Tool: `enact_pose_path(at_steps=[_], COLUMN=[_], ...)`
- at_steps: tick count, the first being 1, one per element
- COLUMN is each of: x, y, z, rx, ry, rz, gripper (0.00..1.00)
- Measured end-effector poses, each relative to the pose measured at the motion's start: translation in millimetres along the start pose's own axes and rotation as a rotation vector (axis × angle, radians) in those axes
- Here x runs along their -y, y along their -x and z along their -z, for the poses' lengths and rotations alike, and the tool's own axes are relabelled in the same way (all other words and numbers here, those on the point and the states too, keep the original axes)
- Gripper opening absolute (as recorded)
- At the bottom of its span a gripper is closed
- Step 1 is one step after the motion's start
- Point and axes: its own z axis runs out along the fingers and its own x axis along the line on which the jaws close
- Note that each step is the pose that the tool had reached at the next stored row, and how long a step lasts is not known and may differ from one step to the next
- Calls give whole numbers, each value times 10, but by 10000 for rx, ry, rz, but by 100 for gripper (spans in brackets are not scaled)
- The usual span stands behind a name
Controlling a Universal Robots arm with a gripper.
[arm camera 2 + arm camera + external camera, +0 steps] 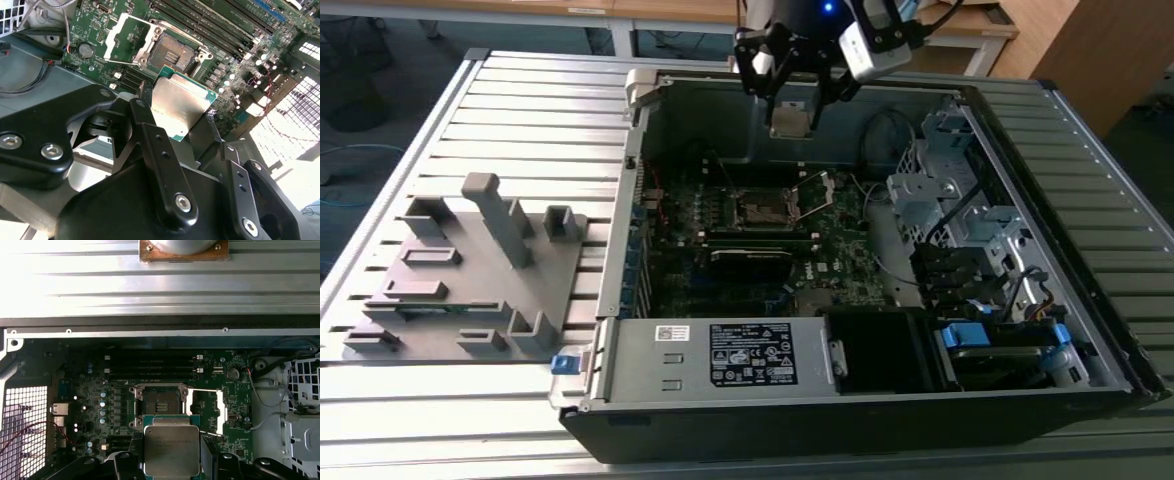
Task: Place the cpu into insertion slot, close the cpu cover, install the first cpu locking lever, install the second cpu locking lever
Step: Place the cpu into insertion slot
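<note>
First wrist view: the cpu (pixel 171 447), clamped in the gripper (pixel 171 460), blocks my sight of the insertion slot (pixel 160 402) rim nearest the gripper. The frame edge crops the gripper body. Second wrist view: gripper links hide the cpu's rear edge. Slot contacts are too fine to resolve.

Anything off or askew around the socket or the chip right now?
Nothing stands out. The cpu is held squarely in the claw above the board. The insertion slot is empty and uncovered, and the cpu cover is swung open beside it. No damage or loose parts are visible.
</note>
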Motion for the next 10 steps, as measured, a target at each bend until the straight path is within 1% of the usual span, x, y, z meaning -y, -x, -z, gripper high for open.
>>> enact_pose_path(at_steps=[6,10], x=[3,4], y=[1,1], z=[-33,-41], rx=[-1,-2], ry=[-3,-4], rz=[0,0], gripper=[54,54])
